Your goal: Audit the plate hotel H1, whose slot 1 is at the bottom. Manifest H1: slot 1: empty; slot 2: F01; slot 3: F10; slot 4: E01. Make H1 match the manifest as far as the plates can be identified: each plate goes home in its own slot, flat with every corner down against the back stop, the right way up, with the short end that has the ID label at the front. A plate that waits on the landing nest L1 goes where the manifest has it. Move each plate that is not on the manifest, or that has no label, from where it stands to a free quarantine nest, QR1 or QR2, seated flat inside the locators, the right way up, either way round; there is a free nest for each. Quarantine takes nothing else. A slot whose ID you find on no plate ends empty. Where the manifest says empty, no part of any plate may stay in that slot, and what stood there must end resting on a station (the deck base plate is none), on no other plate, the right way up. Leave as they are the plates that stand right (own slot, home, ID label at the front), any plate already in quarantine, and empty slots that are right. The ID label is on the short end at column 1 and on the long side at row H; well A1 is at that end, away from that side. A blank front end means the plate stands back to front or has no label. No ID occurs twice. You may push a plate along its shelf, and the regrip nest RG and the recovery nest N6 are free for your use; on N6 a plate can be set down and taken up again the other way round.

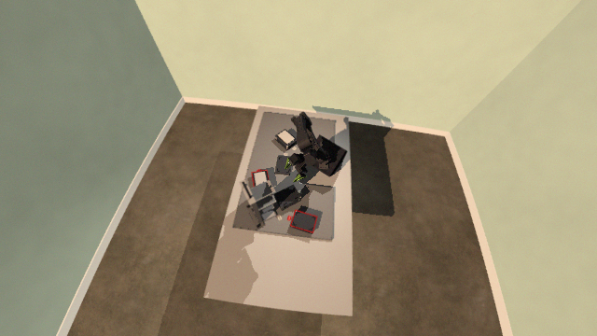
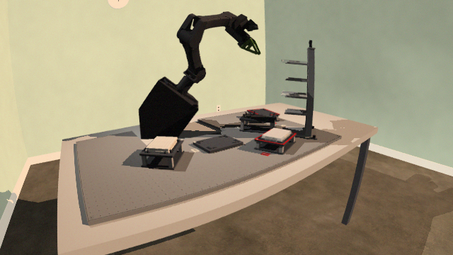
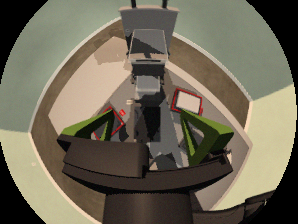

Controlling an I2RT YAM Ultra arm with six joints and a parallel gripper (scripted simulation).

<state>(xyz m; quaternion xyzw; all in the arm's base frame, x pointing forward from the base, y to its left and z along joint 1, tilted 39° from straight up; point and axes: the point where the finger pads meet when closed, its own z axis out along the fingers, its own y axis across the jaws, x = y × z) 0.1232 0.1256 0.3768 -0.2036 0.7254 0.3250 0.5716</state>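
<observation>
Hanging high above the worktop (image 2: 219, 198), the tool (image 2: 250, 45) is spread wide and empty; the plate hotel (image 2: 311, 88) stands at three o'clock, where thin shelves could be clipped if approached crookedly.

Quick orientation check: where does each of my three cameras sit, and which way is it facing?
Top: high overhead, looking down at the table; the arm shows.
Exterior: beside the table, level, facing the plate hotel; the whole arm and the open gripper show.
Wrist: behind the green fingers, looking down on the hotel.
Shared: all three show the red-rimmed nest.
</observation>
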